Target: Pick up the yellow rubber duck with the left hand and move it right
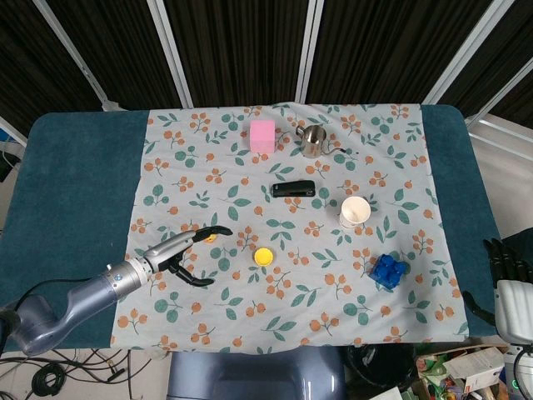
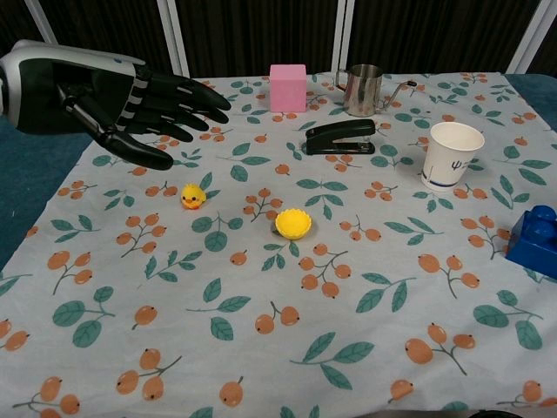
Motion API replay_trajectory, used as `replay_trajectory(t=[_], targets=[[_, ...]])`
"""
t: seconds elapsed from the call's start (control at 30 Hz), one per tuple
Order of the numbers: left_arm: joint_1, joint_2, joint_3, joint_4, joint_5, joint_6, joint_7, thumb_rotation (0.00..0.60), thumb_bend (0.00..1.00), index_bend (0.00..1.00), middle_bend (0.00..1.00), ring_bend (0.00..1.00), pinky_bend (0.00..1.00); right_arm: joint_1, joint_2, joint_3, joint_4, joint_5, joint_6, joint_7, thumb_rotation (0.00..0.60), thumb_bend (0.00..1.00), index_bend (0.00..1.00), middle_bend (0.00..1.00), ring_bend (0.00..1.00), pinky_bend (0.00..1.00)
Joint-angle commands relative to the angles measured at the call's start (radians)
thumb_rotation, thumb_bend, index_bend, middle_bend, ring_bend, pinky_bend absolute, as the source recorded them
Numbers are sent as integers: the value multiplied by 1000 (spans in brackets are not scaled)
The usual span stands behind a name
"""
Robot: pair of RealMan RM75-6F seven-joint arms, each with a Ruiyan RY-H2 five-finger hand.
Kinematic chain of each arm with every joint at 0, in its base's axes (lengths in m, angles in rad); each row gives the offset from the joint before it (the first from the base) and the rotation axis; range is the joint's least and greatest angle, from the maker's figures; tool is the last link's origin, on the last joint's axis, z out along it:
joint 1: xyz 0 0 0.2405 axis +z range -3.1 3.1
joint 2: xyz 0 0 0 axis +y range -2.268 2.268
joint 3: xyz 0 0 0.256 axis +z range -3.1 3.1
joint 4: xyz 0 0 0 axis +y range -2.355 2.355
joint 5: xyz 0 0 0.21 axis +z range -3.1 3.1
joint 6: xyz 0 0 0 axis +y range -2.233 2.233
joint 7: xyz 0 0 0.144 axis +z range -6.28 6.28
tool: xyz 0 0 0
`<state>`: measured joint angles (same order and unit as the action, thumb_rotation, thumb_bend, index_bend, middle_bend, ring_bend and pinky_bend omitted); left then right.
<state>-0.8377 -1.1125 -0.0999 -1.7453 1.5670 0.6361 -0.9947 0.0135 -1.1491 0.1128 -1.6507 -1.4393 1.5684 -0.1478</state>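
Left hand (image 2: 130, 104) open above the cloth (image 1: 283, 325), empty, fingers spread and pointing right, forearm reaching in from the cloth's left edge. Right hand (image 1: 504, 262) off the cloth's right edge, fingers up.

a floral tablecloth (image 2: 365, 287) covered the middle of a teal table (image 1: 75, 183), and near its far edge a pink cube (image 2: 288, 86) stood beside a small steel pitcher (image 2: 362, 89). a black stapler (image 2: 340, 137) lay just in front of them, with a white paper cup (image 2: 452, 155) upright to its right. a yellow fluted mould (image 2: 293, 223) sat near the centre, and a blue toy brick (image 2: 536, 240) lay at the right.
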Motion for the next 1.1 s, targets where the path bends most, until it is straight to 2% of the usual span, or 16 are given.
replay_trajectory(t=[0.03,0.73,0.93,1.1], targets=[[-3,-1,3,-1,-1,5,-1,600,226,144,66,0,0,0,-1,0,1,-2,1,-2,600,167,66,59,88,165],[-15,6,22,-1,-20,32,28,600,226,144,72,0,0,1,-3,1,3,-2,2,0,600,167,66,59,88,165],[-12,-10,30,29,-18,53,122,600,238,144,82,0,0,1,-3,2,3,-1,1,1,600,166,66,59,88,165],[0,-32,30,83,-46,78,263,600,260,143,112,0,0,1,-2,2,3,1,1,3,600,166,66,59,88,165]])
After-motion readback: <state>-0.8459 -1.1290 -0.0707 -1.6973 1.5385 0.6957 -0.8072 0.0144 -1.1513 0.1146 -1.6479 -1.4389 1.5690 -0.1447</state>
